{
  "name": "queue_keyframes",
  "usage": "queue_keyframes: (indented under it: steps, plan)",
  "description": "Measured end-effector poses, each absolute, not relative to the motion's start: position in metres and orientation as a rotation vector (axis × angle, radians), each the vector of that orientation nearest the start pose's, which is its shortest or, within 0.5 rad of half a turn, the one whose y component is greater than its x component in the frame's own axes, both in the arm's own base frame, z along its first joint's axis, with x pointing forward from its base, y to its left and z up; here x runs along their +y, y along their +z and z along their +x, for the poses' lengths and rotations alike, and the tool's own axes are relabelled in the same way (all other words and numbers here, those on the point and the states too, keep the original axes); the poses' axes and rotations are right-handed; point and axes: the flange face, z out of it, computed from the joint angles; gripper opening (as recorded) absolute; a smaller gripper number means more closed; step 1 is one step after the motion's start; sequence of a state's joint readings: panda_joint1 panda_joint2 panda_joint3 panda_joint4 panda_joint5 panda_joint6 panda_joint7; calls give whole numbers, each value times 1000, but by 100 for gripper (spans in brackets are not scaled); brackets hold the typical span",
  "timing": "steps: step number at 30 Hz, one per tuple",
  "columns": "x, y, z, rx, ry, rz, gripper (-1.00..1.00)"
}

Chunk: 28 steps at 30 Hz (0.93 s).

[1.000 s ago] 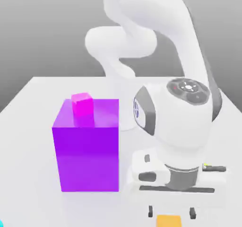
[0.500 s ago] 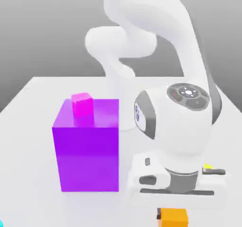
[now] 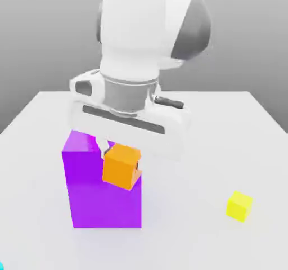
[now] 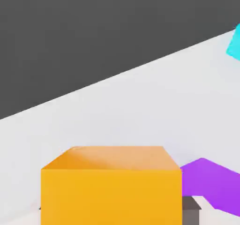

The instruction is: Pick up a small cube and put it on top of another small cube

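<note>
Above the purple block (image 3: 104, 193) — pincer (image 3: 120, 161) hanging from the white arm, pressed onto the small orange cube (image 3: 120, 166) and carrying it clear of the counter (image 3: 214, 151); fingers dark at the cube's flanks, one finger (image 3: 136, 176) showing at its lower corner.

Orange cube: tilted a little in the exterior view, held in front of the purple block's upper edge, apart from the block's top as far as can be judged. In the hand view the cube (image 4: 111, 186) sits close under the camera with the purple block (image 4: 213, 184) beside it.

Target, the small magenta cube: should stand on or behind the purple block — hidden by the hand and the held cube, so its bearing from the pincer cannot be read. The coming move turns on that relation: cube to be brought square over the target, then lowered.

Purple block: largest thing nearby, and the likeliest to be struck if the descent is off-line.

Small yellow cube (image 3: 239, 206): on the counter, well apart from the purple block, toward the exterior view's right; no obstruction.

Cyan object (image 4: 233, 42): far from the purple block, at the counter's edge in the hand view.
</note>
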<state>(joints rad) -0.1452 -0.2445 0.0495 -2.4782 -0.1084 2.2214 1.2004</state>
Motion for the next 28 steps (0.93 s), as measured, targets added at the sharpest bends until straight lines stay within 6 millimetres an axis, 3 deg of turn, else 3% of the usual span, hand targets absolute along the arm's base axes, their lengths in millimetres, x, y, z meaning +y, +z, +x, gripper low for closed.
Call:
queue_keyframes:
  steps: [7, 13, 17, 18, 24, 28]
  plan:
    - [-83, 432, 376, 2046, -41, -2462, -100]
    - [-101, 462, 315, 2147, -5, -2302, -100]
    - [-104, 420, 308, 2158, 2, -2278, -100]
    - [-104, 408, 307, 2158, 2, -2277, 100]
    - [-104, 402, 306, 2160, 1, -2278, 100]
    - [-104, 441, 307, 2162, 0, -2279, 100]
